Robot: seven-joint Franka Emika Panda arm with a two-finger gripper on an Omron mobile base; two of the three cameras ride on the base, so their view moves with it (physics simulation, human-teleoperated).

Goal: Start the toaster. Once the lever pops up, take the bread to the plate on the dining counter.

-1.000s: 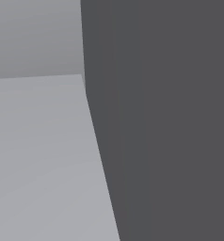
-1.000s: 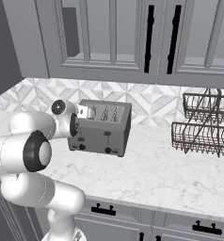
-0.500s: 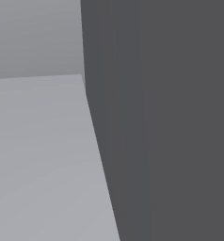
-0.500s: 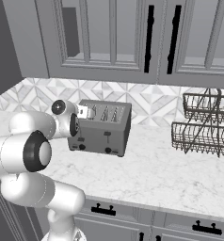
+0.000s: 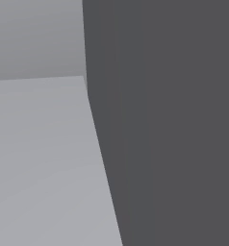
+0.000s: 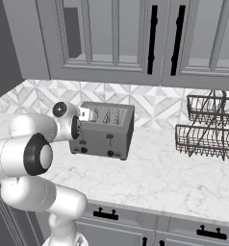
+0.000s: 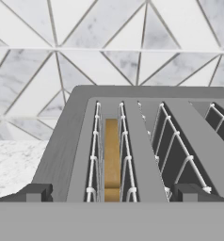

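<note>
Nothing has changed over the last second: the right base view matches the earlier ones, arm parked in the same pose at the left end of the toaster point(image 6: 104, 130), so the robot looks paused or lining up, and the start-the-toaster step is judged not yet done. The gripper point(image 7: 109, 194) hangs just above the toaster's near end, jaws spread wide and empty; in the hand view the two dark fingertips point(image 7: 36, 192) sit far apart, roughly straddling the near slots. The bread point(image 7: 112, 157) stands on edge inside the leftmost slot, between the white wire guides, its tan top edge low in the slot. The other slots to the right look empty, though their depths are partly hidden. The lever itself can't be made out from the hand view; in the right base view the toaster's front shows small dark knobs, too small to tell the lever's position. The toaster stands on the marble worktop point(image 6: 174, 178) against the triangle-tile backsplash point(image 6: 155, 103). The two-tier wire rack point(image 6: 210, 127) at the right holds nothing visible. The left base view gives just a dark panel point(image 5: 174, 120) and a flat grey surface. Next move likely calls for pressing the lever down.
</note>
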